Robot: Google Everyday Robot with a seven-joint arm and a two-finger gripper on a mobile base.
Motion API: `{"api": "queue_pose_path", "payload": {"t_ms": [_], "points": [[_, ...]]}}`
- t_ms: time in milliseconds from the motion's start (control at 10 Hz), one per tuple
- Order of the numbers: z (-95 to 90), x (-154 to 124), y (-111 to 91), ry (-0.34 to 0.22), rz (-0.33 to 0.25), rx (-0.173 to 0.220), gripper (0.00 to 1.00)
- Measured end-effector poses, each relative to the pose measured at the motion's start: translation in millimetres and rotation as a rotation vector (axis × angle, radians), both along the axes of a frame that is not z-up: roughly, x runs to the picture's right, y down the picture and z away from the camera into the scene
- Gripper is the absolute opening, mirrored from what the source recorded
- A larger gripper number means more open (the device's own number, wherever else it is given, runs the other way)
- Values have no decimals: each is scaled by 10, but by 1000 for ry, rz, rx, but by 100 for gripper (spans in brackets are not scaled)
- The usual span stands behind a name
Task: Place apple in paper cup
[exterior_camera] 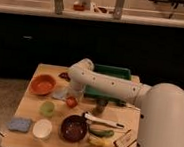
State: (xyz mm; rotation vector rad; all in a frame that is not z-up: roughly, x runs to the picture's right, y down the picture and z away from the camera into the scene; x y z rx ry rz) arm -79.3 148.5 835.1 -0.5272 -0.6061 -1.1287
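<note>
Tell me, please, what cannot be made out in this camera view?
- The end effector, just above the apple: whether they touch, hidden by the robot's own wrist.
- The green tray: its contents, largely covered by the forearm.
- The small dark item beside the orange bowl: too blurred to identify.

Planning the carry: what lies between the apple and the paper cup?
Camera view: only bare table, a gap flanked by the green cup and maroon bowl. The gripper is just above the apple.
</note>
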Motion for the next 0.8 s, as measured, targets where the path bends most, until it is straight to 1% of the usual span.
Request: {"api": "queue_pose_path", "payload": {"t_ms": [800], "points": [[-197, 0, -226, 1, 5, 58, 0]]}}
